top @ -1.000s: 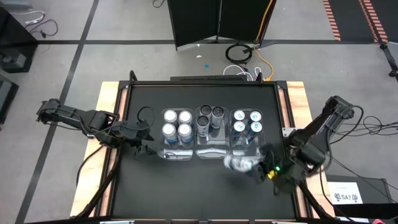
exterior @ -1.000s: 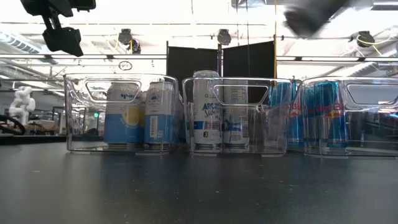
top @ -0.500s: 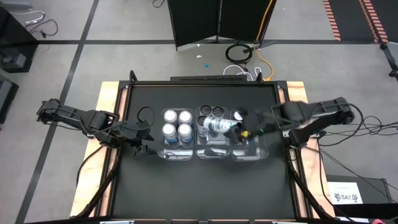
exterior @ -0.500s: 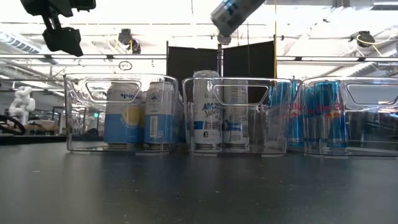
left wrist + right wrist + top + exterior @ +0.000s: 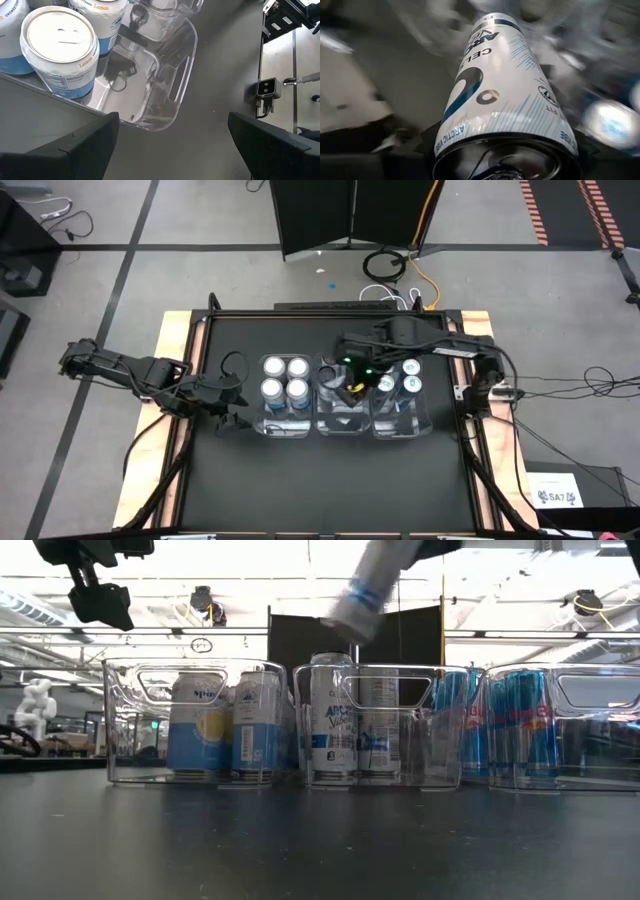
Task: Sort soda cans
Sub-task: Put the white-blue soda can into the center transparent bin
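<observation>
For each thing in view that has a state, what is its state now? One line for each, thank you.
Left gripper: jaws open, empty, beside the left bin.
Right gripper: jaws shut on the white can, above the middle bin.
White can: held, tilted, in the air.
Left bin: holds four upright cans, front part bare.
Middle bin: holds upright cans.
Right bin: holds upright blue cans.

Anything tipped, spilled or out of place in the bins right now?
Nothing spilled; binned cans stand upright. The only tilted one is the white can, held by the right gripper above the middle bin. The left gripper waits open beside the left bin.
</observation>
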### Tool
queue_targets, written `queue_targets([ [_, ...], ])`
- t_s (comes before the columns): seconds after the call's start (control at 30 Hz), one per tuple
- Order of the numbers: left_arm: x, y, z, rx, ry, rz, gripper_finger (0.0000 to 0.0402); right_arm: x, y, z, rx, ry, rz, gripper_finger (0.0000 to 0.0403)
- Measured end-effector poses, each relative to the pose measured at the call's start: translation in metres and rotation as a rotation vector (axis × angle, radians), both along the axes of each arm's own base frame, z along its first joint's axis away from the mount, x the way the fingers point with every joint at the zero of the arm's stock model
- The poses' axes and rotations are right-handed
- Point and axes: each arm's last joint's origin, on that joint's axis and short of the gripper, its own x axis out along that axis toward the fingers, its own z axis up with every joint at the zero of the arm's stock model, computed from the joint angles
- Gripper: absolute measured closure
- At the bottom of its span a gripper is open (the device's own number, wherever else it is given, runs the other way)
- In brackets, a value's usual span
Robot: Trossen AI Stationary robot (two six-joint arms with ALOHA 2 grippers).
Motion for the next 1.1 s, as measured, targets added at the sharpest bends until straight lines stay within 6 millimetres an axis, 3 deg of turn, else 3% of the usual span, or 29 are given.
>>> queue_targets([
  [0.1,0.000,0.000,0.000,0.000,0.001,0.000,0.0020,0.019,-0.003,-0.009,0.048,-0.035,0.037,0.0163],
  [0.23,0.000,0.000,0.000,0.000,0.001,0.000,0.0020,0.031,-0.010,-0.042,0.058,0.140,0.083,0.0163],
  [0.33,0.000,0.000,0.000,0.000,0.001,0.000,0.0020,0.042,-0.011,-0.052,0.094,0.121,0.129,0.0163],
  [0.47,0.000,0.000,0.000,0.000,0.002,0.000,0.0020,0.044,-0.010,-0.063,0.095,0.179,0.147,0.0163],
  [0.73,0.000,0.000,0.000,0.000,0.001,0.000,0.0020,0.043,-0.032,-0.082,0.034,0.252,0.080,0.0163],
  [1.1,0.000,0.000,0.000,0.000,0.002,0.000,0.0020,0.031,-0.061,-0.134,0.057,0.460,-0.036,0.0163],
])
